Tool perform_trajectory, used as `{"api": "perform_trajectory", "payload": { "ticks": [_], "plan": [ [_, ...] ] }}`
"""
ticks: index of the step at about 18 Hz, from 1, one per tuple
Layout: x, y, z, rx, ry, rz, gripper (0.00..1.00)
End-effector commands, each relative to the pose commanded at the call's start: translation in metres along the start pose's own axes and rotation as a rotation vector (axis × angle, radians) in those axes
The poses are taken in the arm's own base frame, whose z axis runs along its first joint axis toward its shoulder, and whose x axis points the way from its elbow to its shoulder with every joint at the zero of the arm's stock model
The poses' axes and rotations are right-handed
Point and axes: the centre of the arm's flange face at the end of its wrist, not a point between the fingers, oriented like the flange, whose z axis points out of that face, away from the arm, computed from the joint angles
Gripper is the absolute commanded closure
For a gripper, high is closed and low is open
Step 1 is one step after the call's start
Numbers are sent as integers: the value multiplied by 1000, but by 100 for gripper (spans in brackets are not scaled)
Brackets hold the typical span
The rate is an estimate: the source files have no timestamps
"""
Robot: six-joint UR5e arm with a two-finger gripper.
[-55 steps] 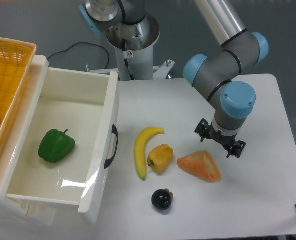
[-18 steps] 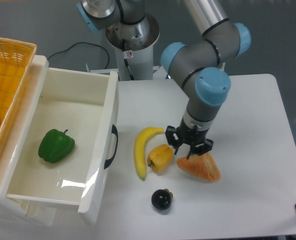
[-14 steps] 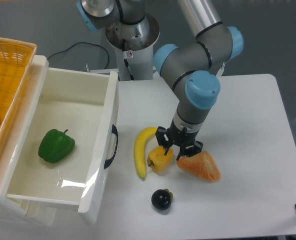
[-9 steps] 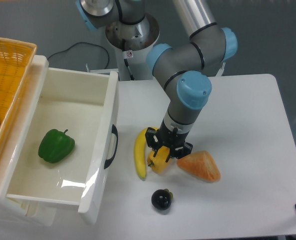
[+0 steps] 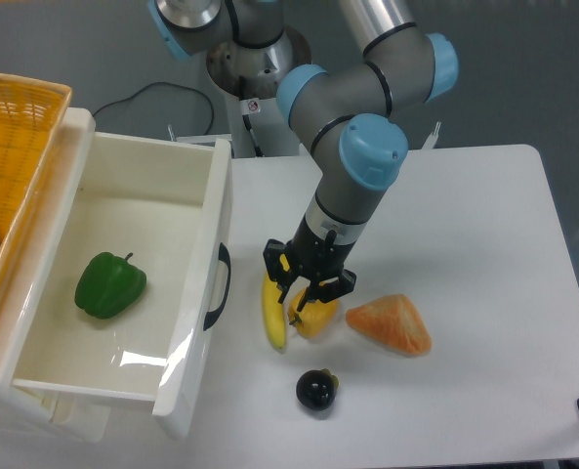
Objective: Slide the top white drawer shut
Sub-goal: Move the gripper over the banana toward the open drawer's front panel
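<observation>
The top white drawer (image 5: pixel 197 332) is pulled far out of its cabinet at the left, its front panel with the black curved handle (image 5: pixel 218 285) facing the table. A green pepper (image 5: pixel 109 284) lies inside it. My gripper (image 5: pixel 305 284) hangs well above the table over the banana (image 5: pixel 272 315) and the yellow pepper (image 5: pixel 317 319), a short way right of the drawer front. Its fingers look close together with nothing held, but I cannot make out whether they are open or shut.
An orange woven basket (image 5: pixel 14 137) sits on the cabinet top at the far left. On the table lie an orange wedge-shaped piece (image 5: pixel 392 323) and a small dark round fruit (image 5: pixel 315 390). The arm's base (image 5: pixel 260 88) stands behind the drawer.
The arm has swept left across the table, from the right of the orange wedge to above the banana and yellow pepper, nearer the drawer front. The drawer has not moved.
</observation>
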Motion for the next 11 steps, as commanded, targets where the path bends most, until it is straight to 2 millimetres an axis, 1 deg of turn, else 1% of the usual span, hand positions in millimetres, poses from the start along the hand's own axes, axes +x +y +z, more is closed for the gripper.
{"api": "perform_trajectory", "payload": {
  "ticks": [2,11],
  "plan": [
    [2,-1,-2,14,10,-3,74],
    [3,-3,-3,18,11,-8,74]
  ]
}}
